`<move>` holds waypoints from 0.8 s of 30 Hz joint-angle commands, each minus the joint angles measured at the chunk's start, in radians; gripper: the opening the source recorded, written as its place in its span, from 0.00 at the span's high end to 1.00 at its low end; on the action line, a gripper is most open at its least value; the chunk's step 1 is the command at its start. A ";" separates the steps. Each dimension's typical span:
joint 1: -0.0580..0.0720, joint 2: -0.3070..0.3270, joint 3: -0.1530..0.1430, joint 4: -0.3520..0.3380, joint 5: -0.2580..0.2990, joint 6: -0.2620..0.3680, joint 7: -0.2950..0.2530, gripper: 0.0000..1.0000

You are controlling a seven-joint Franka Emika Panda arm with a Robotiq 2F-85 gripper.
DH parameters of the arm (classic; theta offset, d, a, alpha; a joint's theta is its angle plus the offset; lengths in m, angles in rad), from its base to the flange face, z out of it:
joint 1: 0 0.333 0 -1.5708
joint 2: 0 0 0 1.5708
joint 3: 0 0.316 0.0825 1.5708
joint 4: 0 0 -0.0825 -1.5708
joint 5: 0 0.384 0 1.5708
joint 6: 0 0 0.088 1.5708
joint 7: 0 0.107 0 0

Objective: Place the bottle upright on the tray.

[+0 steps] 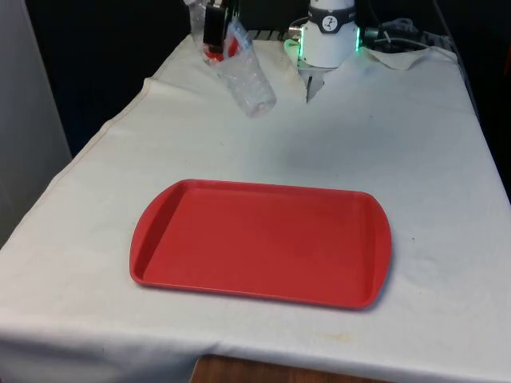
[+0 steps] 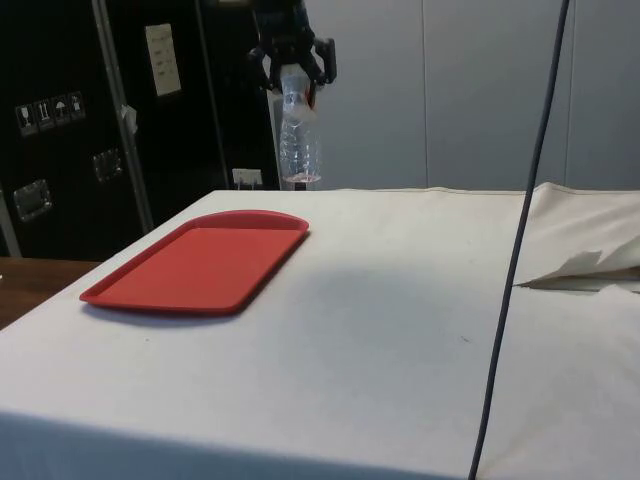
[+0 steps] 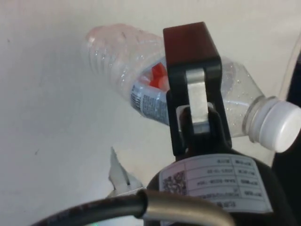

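Observation:
A clear plastic bottle with a red label and a white cap hangs in the air, well above the cloth at the far end of the table. My gripper is shut on the bottle near its label. The bottle hangs almost upright in the side view, base down, and tilts in the front view. One black finger lies across the bottle in the wrist view. The red tray lies flat and bare on the near half of the table, some way in front of the bottle.
The table's edge on the front view's left runs close below the gripper. A crumpled fold of cloth lies beside the robot base. A dark cable hangs across the side view.

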State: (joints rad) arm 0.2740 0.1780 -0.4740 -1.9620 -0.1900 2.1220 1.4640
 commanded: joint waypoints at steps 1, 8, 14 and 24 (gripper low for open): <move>0.003 0.009 -0.002 0.010 -0.021 0.004 0.022 0.67; 0.003 0.030 0.004 0.033 -0.069 0.005 0.055 0.67; 0.004 0.046 0.008 0.050 -0.112 0.002 0.082 0.67; 0.004 0.071 0.015 0.078 -0.185 -0.002 0.129 0.67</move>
State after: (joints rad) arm 0.2740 0.2450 -0.4550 -1.8890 -0.3680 2.1190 1.5810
